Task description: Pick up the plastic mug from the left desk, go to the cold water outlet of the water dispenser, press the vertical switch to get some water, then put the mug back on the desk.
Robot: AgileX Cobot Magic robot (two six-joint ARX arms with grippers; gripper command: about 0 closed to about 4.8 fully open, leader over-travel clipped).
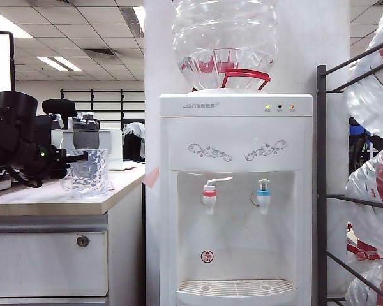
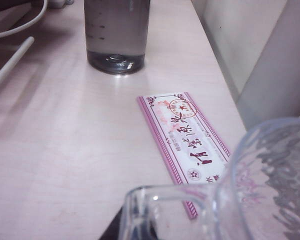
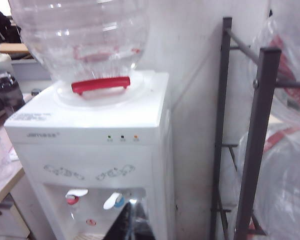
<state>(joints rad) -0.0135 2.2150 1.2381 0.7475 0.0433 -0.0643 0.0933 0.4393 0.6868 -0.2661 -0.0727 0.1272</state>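
Note:
The clear, rippled plastic mug (image 1: 89,172) stands on the beige left desk (image 1: 45,203), near the edge that faces the water dispenser (image 1: 236,134). My left gripper (image 1: 73,157) reaches in from the left and is shut on the mug's side handle (image 2: 140,207). In the left wrist view the mug (image 2: 272,175) fills a corner, its handle over my dark jaws. The cold water outlet (image 1: 263,200) with its blue collar carries the vertical switch (image 1: 263,185). My right gripper (image 3: 135,225) is a dark shut tip, held off in front of the dispenser (image 3: 90,125) with nothing in it.
A dark grey bottle (image 1: 86,132) stands behind the mug. A pink-bordered paper slip (image 2: 182,135) lies on the desk. The red-collared tap (image 1: 209,191) is left of the blue one, above the drip tray (image 1: 236,288). A dark metal rack (image 1: 322,185) of water bottles stands right of the dispenser.

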